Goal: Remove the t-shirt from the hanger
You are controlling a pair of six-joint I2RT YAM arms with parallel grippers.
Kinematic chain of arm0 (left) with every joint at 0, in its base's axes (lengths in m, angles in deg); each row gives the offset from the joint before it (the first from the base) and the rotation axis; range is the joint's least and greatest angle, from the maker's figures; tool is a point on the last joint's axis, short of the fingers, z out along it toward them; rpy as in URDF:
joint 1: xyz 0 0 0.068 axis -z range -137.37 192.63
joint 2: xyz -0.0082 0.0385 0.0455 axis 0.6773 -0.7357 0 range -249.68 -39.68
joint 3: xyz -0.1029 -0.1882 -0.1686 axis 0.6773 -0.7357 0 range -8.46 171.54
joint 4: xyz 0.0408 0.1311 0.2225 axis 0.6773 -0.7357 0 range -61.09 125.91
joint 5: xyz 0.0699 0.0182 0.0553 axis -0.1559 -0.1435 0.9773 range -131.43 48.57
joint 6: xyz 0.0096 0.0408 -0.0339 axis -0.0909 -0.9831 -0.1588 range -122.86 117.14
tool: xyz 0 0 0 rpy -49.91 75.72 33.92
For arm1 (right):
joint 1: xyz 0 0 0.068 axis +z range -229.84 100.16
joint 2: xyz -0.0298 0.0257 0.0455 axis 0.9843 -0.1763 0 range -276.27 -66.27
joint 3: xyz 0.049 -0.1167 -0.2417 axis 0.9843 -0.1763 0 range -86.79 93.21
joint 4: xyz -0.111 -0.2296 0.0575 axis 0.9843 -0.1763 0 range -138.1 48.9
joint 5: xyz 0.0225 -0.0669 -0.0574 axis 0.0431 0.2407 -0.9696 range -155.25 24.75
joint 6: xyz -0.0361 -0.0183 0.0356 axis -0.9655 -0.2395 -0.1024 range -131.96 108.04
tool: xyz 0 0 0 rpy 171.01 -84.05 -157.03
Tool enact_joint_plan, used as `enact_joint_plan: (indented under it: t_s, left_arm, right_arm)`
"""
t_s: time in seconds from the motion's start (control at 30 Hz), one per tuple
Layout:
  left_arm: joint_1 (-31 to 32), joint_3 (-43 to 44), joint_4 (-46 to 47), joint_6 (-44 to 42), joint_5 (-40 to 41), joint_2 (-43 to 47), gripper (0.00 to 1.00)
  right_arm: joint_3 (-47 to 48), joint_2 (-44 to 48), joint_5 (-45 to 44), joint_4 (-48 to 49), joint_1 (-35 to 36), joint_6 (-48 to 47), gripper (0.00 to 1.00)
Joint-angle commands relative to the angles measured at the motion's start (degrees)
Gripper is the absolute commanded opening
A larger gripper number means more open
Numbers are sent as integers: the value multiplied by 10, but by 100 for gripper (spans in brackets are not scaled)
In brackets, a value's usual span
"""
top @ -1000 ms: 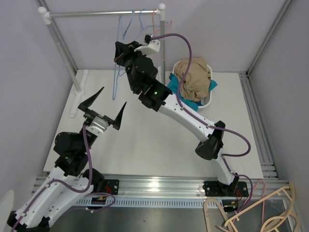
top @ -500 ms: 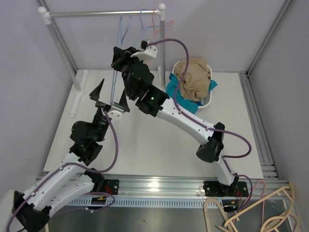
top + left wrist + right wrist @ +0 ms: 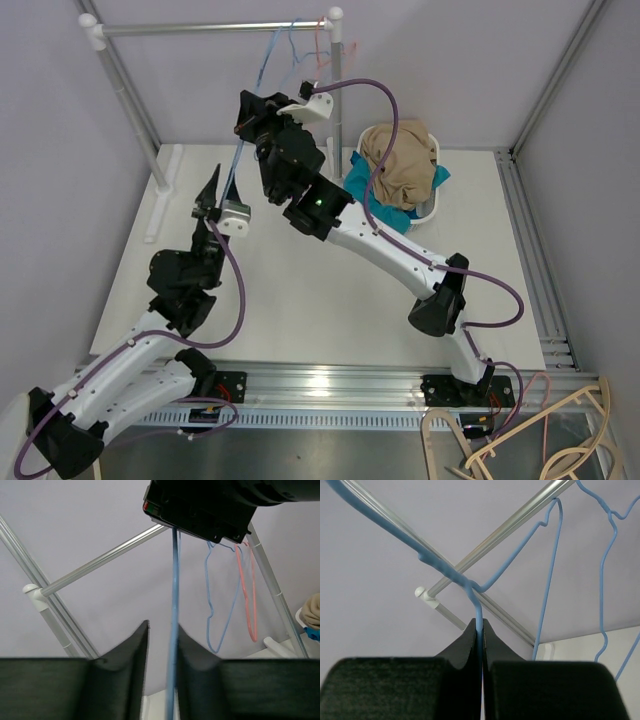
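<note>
I see right end effector (image 3: 480, 625) clenched on neck of blue hanger (image 3: 174, 580), under rail (image 3: 200, 29). Left end effector (image 3: 162, 630) straddles same wire lower down, jaws apart, not clamping. Spare hangers (image 3: 548, 580) crowd rail to its right. Beige garment (image 3: 400, 160) heaped in white basket (image 3: 432, 210) on worktop (image 3: 300, 290), right of right end effector; can't tell if it's the t-shirt.

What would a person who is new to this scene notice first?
Both arms meet at a bare blue hanger by the rail: the right hand is clamped on its wire, and the left hand has its fingers apart around it. A white basket of beige cloth sits to their right.
</note>
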Motion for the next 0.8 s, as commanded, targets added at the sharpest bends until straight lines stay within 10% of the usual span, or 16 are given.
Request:
enact_joint_plan:
  t_s: [0.0, 0.1, 0.77]
  left_arm:
    - [2, 23, 47, 6, 13, 1, 22]
    - [2, 28, 41, 18, 16, 6, 1]
    - [-11, 43, -48, 167, -27, 66, 1]
  right_arm:
    - [3, 28, -9, 33, 11, 3, 0]
    - [6, 25, -9, 40, 10, -3, 0]
    - [1, 19, 12, 64, 15, -36, 0]
